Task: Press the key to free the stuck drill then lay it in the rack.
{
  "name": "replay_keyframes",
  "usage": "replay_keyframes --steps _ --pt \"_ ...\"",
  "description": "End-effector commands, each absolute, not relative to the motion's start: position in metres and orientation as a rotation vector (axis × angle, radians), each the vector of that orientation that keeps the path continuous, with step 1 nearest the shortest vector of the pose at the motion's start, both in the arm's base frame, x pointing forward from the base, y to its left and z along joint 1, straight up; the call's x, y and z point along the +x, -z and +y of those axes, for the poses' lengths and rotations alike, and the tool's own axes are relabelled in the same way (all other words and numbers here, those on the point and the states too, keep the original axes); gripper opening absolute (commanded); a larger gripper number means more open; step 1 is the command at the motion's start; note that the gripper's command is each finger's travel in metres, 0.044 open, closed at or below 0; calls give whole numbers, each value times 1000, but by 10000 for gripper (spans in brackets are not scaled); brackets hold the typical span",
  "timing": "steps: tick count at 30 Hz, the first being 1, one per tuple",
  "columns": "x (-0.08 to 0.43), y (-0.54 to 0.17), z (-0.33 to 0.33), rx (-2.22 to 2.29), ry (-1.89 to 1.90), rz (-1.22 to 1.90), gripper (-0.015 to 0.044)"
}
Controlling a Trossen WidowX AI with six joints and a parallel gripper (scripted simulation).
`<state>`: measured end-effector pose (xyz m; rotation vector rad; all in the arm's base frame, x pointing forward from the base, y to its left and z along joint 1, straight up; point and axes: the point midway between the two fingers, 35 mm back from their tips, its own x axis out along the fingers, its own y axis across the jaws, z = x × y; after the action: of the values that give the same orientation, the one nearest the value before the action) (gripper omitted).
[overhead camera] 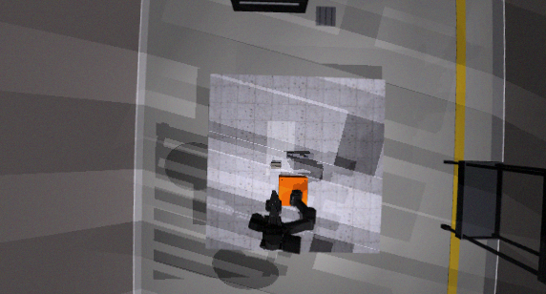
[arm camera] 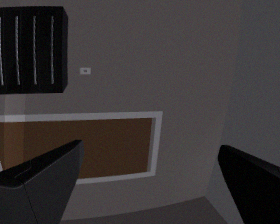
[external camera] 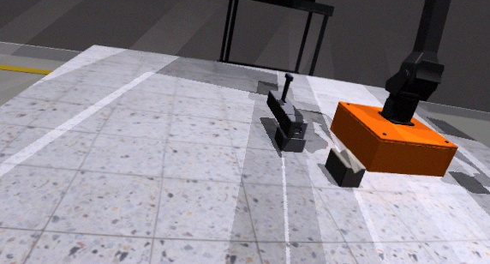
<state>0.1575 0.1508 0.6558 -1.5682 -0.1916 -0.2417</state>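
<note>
A dark fixture [overhead camera: 298, 155] [external camera: 292, 143] stands on the tiled surface, with a long dark body on a low block. A thin dark rod with a small head [external camera: 286, 91] rises upright from it, apparently the drill; I cannot tell which part is the key. A small dark block with a pale V-shaped top [overhead camera: 276, 165] [external camera: 342, 171], apparently the rack, stands near the orange box. My gripper [overhead camera: 274, 194] [arm camera: 153, 151] is open and empty, with its fingers far apart. It is raised away from the fixture and points level towards a wall. It is outside the exterior view.
The orange box [overhead camera: 286, 183] [external camera: 411, 159] carries the arm's base, close beside the pale-topped block. A black frame stand [overhead camera: 498, 201] [external camera: 319, 44] stands off to the side. A black slatted cabinet [overhead camera: 269, 1] [arm camera: 26, 50] and a brown panel [arm camera: 111, 145] show beyond the fingers.
</note>
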Motion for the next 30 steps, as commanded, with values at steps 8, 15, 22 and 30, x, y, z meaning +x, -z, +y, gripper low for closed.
replay_keyframes --steps 8,15,22,30 --pt "158 -656 151 -1568 242 -192 190" --pt "175 -655 168 -1604 338 -252 6" --pt "195 -646 192 -1690 389 -363 0" --pt "263 -594 219 -1736 300 -346 0"
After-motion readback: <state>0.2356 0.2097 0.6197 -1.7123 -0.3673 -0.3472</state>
